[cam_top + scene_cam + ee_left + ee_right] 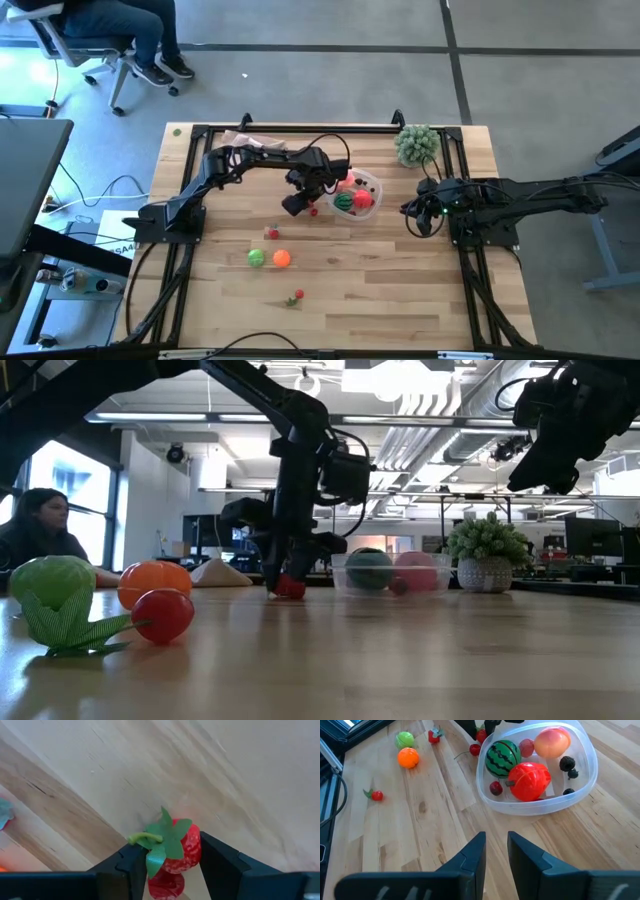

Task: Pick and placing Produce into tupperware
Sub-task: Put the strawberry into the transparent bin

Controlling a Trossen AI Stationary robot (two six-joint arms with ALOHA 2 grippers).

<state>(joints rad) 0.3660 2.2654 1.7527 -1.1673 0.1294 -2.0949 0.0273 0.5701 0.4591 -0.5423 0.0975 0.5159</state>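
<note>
A person (120, 35) sits on a chair at the far left of the room, off the wooden counter (400, 280). On the counter's near left, a green ball (257, 258) and an orange ball (281, 258) lie just beside each other, with a small red piece (271, 233) a little beyond them and another red, green-leafed piece (297, 296) nearer the front edge.

Toward the middle, the left gripper (305, 205) reaches down to the counter just left of the tupperware (372, 185). Its wrist view shows the jaws pinching a red strawberry (177, 851) with green leaves, the fruit caught between the two dark fingers (125, 867) and resting low at the counter surface, outside the tub.

The clear tub holds a striped green ball (503, 758), a large red piece (529, 781), a peach-coloured ball (552, 742), a small pink fruit (526, 747), a dark red berry (495, 788) and darker berries (567, 765) against its far wall.

Right of the tub, a bushy pale-green plant (417, 145) stands near the counter's back edge. At far right, the right gripper (420, 215) hangs above the counter, apart from the tub, its jaws (496, 855) slightly spread with nothing between them.
</note>
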